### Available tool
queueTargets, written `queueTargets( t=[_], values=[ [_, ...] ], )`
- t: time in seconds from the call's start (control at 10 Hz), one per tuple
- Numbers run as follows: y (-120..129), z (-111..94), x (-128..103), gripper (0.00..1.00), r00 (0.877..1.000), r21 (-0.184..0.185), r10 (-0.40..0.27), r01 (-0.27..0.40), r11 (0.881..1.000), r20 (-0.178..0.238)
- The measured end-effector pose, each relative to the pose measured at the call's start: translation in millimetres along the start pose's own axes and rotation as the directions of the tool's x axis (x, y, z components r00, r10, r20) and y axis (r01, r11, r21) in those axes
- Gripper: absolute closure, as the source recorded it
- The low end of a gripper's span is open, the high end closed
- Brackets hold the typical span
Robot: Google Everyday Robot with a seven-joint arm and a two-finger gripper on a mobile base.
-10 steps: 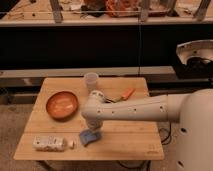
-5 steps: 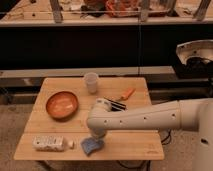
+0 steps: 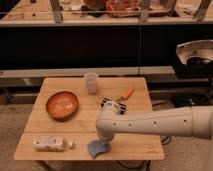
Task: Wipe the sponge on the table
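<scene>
Square wooden tabletop point(image 3: 45, 127) with a slatted plank top, seen from above and in front. The white robot arm point(image 3: 155, 122) enters from the right edge and reaches leftward across the front half of the tabletop, ending in a rounded wrist just in front of centre. The tool point(image 3: 102, 140) points down from this wrist near the front edge. The wrist covers it from above, so whether it is spread, pressed together or pinching something cannot be told.

The sponge point(image 3: 98, 147), a small blue-grey pad with a curled edge, lies flat on the tabletop directly below the tool, close to the front edge and slightly left of centre. Its front and left parts show past the wrist; the rest is hidden under it, and contact between the two cannot be confirmed.

Other items on the tabletop:
- An orange bowl point(image 3: 62, 105) stands upright on the left half.
- A white cup point(image 3: 91, 82) stands near the back edge.
- A clear bottle point(image 3: 50, 143) with a white label lies on its side at the front left corner, well apart from the sponge.
- A small dark-and-white object point(image 3: 113, 105) lies near the centre, just behind the arm.
- An orange object point(image 3: 128, 93) lies behind it, to the right.

A long dark counter point(image 3: 100, 22) runs across the background.
</scene>
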Motion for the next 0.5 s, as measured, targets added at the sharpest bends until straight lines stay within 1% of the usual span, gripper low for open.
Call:
queueTargets(
  t=[0.3, 0.5],
  values=[
    [8, -8, 25, 0.97, 0.998, 0.013, 0.052, -0.052, 0.999, -0.021],
    [6, -12, 41, 0.97, 0.995, 0.022, 0.092, -0.091, 0.996, -0.032]
  ],
)
